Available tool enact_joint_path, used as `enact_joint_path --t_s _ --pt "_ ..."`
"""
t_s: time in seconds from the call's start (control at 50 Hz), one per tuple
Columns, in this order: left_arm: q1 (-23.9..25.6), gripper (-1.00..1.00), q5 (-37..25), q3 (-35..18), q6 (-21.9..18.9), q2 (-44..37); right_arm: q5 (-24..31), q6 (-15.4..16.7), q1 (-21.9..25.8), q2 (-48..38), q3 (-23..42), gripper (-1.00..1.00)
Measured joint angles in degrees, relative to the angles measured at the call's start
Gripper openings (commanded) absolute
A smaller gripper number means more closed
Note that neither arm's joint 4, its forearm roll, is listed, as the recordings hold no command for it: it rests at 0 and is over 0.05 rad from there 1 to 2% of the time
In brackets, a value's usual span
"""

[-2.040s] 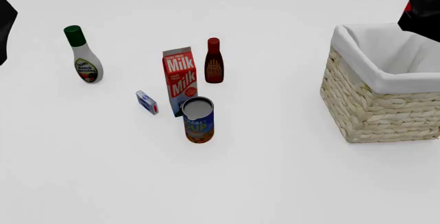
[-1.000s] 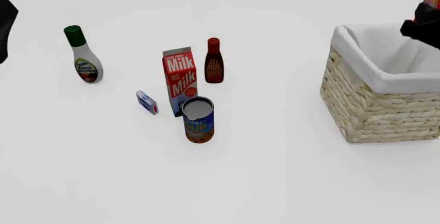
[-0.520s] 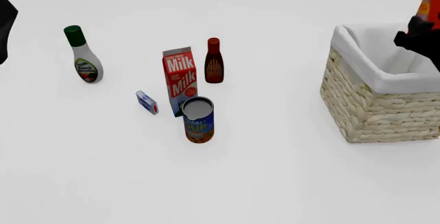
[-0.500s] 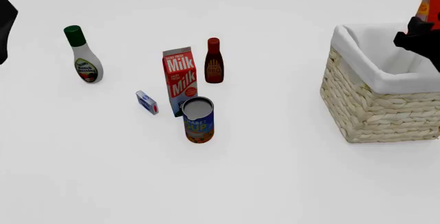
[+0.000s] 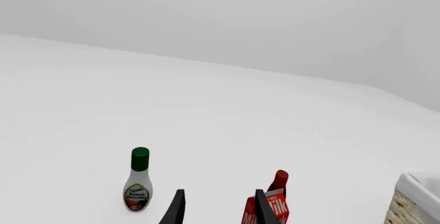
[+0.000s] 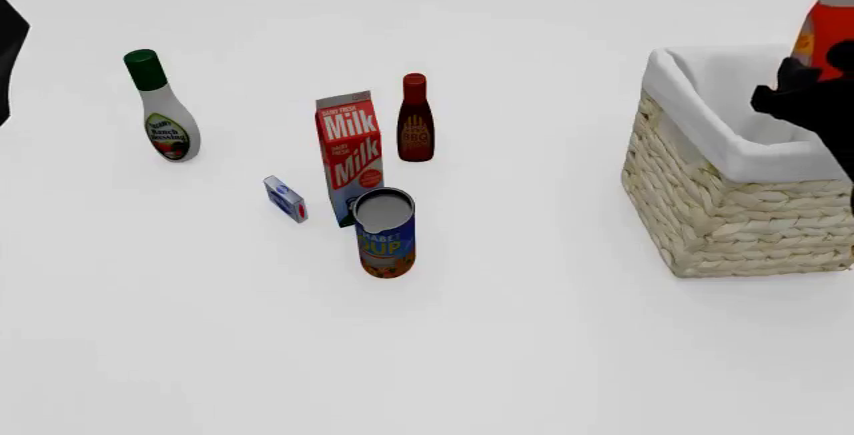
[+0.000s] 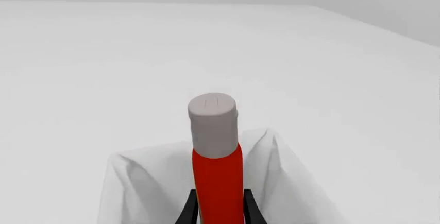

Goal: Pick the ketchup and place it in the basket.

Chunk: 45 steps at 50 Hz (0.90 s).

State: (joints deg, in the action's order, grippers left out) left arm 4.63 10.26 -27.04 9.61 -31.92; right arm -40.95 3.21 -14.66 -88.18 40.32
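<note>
wicker basket (image 6: 727,215): sitting far right, lining empty
ketchup (image 6: 827,15): now hanging over basket, nearly ready to drop
right gripper (image 7: 218,214): clamping ketchup, moving in from right edge
left gripper (image 5: 216,211): idling agape, holding nothing

Woven wicker basket (image 6: 727,210), cloth-lined

- Ketchup (image 7: 217,183): orange-red squeeze bottle with a pale cap, clamped upright between the fingers of my right gripper (image 7: 218,209), held above the basket's opening.
- Basket (image 6: 727,210): square beige wicker, white cloth lining folded over its rim, standing at the table's right side.
</note>
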Motion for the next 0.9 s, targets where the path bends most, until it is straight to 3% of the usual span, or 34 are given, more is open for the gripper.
enact_joint_path --t_s 0.12,0.14,0.54,0.9 --pt "-0.1 1.00 -0.1 0.0 0.1 0.2 -0.3 0.3 0.0 -0.4 0.2 -1.00" --pt "-0.1 1.00 -0.2 0.0 0.1 0.2 -0.4 0.3 0.0 -0.4 0.3 1.00" --pt "-0.1 1.00 -0.6 -0.1 0.3 0.8 0.6 0.1 -0.1 0.6 0.3 1.00" --pt "0.1 1.00 -0.8 -0.5 0.5 0.9 5.8 -0.4 2.2 10.8 -0.1 1.00"
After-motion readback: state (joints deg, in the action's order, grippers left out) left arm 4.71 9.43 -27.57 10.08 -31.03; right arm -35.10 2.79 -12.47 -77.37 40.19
